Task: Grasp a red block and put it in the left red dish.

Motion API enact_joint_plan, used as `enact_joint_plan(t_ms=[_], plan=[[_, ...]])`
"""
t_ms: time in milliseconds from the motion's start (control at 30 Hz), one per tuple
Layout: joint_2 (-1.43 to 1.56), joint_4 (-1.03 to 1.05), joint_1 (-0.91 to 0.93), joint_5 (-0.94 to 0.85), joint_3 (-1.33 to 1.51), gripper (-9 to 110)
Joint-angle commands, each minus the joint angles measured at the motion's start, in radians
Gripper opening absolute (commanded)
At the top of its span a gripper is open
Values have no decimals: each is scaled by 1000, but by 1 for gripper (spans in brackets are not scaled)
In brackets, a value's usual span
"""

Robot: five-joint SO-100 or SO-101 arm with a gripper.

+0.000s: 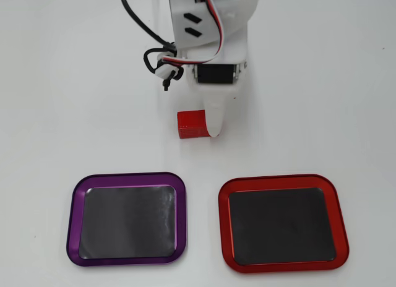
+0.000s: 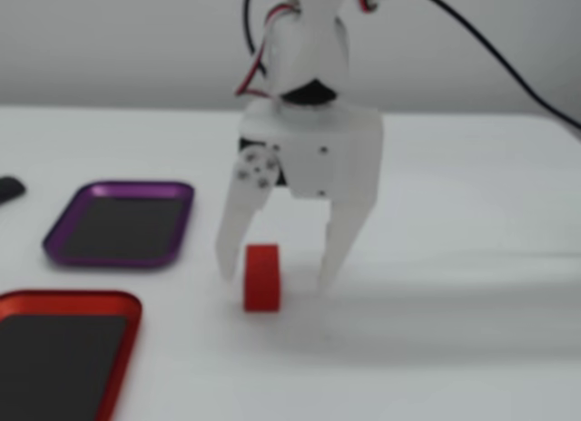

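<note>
- The pincer (image 2: 275,278) stands spread apart, its 2 white fingers (image 2: 238,223) pointing down on either side of the red block (image 2: 261,278); in the fixed view the block sits between the tips, close to the finger on that view's left, with a clear gap to the other.
- The red block rests on the white table (image 1: 322,83), gripped by nothing yet.
- In the overhead view only 1 finger tip (image 1: 213,120) shows, just beside the block's (image 1: 191,124) right edge; the arm body hides the other finger.
- Farther from the pincer, toward the bottom of the overhead view, lies the red dish (image 1: 283,179), empty, below and to the right of the pincer.
- The purple tray (image 1: 127,177) lies beside the red dish, below and to the left of the pincer, also empty.
- Progress, as I judge it: the approach is still under way; closing on the block, lifting, carrying it to the red dish and letting go are all left.
- Hard to make out: the fixed view is blurred, so whether the nearer finger touches the block I cannot tell.
- Cut off: the red dish (image 2: 64,300) runs past the fixed view's edges, and a dark object (image 2: 9,189) at its left edge is too clipped to name.
</note>
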Motion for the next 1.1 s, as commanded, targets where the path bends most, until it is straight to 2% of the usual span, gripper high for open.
enact_joint_plan(t_ms=[0, 367, 567, 967, 1067], plan=[[-8, -2, 5, 0, -38, 25], [-21, -15, 11, -195, -38, 25], [-21, -63, 78, -195, -38, 25], [-21, -86, 97, -198, -38, 25], [-23, -86, 97, -198, -38, 20]])
